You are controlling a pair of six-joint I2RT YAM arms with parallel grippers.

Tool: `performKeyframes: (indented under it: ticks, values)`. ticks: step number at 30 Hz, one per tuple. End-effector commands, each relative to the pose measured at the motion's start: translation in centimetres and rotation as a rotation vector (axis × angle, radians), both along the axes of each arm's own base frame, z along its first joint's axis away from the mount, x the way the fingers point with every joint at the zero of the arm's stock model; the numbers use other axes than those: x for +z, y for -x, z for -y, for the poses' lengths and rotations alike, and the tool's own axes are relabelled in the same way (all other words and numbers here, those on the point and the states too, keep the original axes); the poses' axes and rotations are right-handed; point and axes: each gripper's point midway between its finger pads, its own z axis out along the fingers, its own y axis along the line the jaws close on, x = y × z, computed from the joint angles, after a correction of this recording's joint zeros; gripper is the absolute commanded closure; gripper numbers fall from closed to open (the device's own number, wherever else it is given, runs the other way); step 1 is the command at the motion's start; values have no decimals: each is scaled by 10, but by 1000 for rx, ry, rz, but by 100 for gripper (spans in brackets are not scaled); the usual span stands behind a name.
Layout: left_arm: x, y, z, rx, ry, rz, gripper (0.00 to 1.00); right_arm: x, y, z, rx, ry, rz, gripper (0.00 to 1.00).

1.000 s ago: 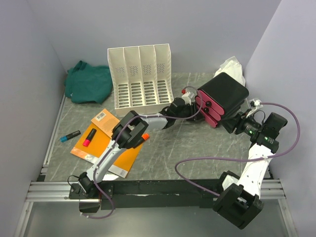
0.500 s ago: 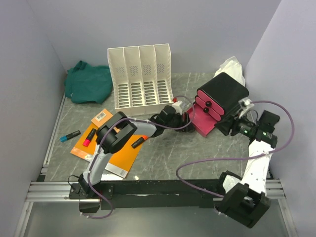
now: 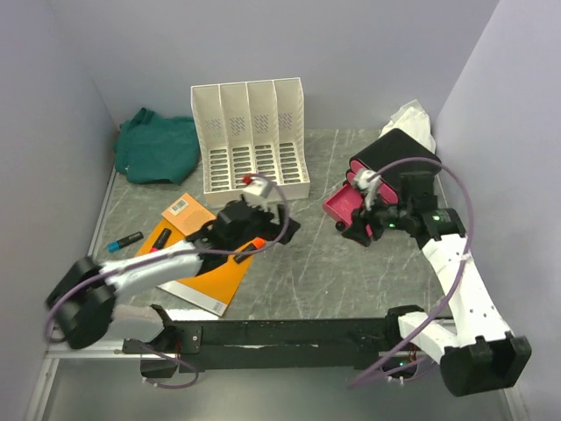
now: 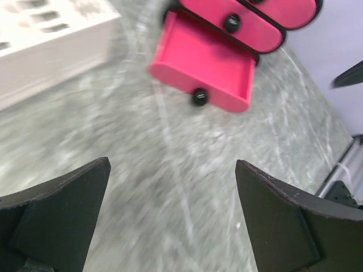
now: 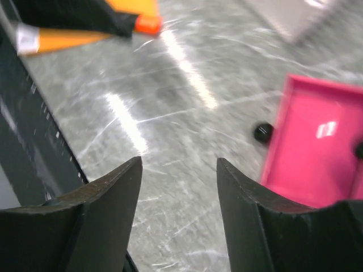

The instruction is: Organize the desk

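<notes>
The desk (image 3: 307, 272) is dark grey-green stone with white veins. A pink-and-black drawer unit (image 3: 396, 167) stands at the right, its lowest pink drawer (image 3: 340, 207) pulled out and empty (image 4: 207, 68). My left gripper (image 3: 282, 226) hovers over bare desk left of that drawer, open wide, with nothing between its fingers (image 4: 172, 164). My right gripper (image 3: 352, 231) hangs just in front of the open drawer, open and empty (image 5: 178, 160). The drawer's black knob (image 5: 262, 132) shows just to its left.
A white file organizer (image 3: 252, 136) stands at the back with a green cloth (image 3: 158, 145) to its left. An orange notebook (image 3: 197, 259) lies front left, a black orange-capped marker (image 5: 148, 24) at its edge, a blue marker (image 3: 124, 241) beside it. Crumpled white material (image 3: 412, 118) sits behind the drawers.
The lowest pink drawer came out. My left gripper opened, let go and drew back left from it. My right arm swung left to the drawer's front, its jaws widening a little.
</notes>
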Motion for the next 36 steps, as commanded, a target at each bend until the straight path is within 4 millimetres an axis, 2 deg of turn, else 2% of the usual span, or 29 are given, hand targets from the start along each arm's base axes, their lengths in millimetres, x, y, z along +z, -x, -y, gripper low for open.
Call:
performKeyframes:
  ticks: [1, 2, 4, 5, 6, 7, 10, 11, 12, 13, 14, 15, 16, 17, 18, 20, 22, 23, 24, 26, 27, 33, 36]
  values:
    - [3, 11, -67, 179, -92, 20, 1, -1, 3, -27, 192, 112, 99, 33]
    - [1, 22, -84, 204, -98, -14, 1, -2, 14, -46, 295, 116, 126, 31]
    - [1, 27, -105, 269, -96, -43, 1, -3, 16, -65, 415, 139, 199, 25]
    - [0, 37, -120, 308, -84, -85, 1, -5, 16, -73, 457, 154, 220, 24]
    - [1, 39, -130, 337, -70, -97, 1, -10, 20, -91, 558, 170, 246, 24]
    - [1, 43, -139, 369, -62, -109, 1, -14, 22, -97, 603, 185, 235, 24]
    - [15, 57, -165, 447, 18, -136, 1, -26, 16, -128, 709, 226, 230, 24]
    - [31, 60, -175, 493, 90, -127, 0, -29, 13, -136, 728, 242, 245, 23]
    - [26, 67, -186, 524, 74, -153, 1, -38, 4, -143, 739, 282, 261, 23]
    - [30, 70, -193, 547, 97, -156, 1, -38, 4, -159, 771, 288, 302, 22]
    - [42, 74, -203, 583, 152, -152, 1, -40, 1, -167, 783, 298, 314, 22]
    - [40, 79, -209, 599, 149, -166, 1, -44, -8, -181, 795, 307, 308, 22]
    - [42, 81, -214, 611, 163, -168, 0, -46, -5, -194, 826, 309, 306, 22]
    - [51, 85, -219, 618, 209, -158, 1, -35, -11, -207, 835, 297, 330, 22]
    - [53, 86, -224, 635, 217, -154, 1, -52, -15, -218, 848, 313, 284, 22]
    - [58, 91, -232, 649, 233, -149, 1, -59, -17, -235, 871, 333, 282, 22]
    - [60, 93, -240, 675, 227, -143, 0, -73, -27, -253, 880, 346, 267, 22]
    - [66, 94, -242, 676, 230, -133, 0, -69, -32, -264, 880, 339, 279, 22]
    - [68, 95, -245, 682, 224, -129, 1, -86, -32, -269, 890, 350, 236, 22]
    - [72, 97, -251, 694, 202, -123, 0, -92, -35, -279, 893, 350, 219, 22]
    - [73, 98, -252, 694, 194, -121, 0, -107, -34, -283, 900, 364, 189, 23]
    - [78, 103, -257, 684, 215, -107, 0, -143, -35, -290, 917, 432, 144, 23]
    - [80, 104, -261, 697, 236, -98, 0, -158, -35, -287, 928, 476, 121, 25]
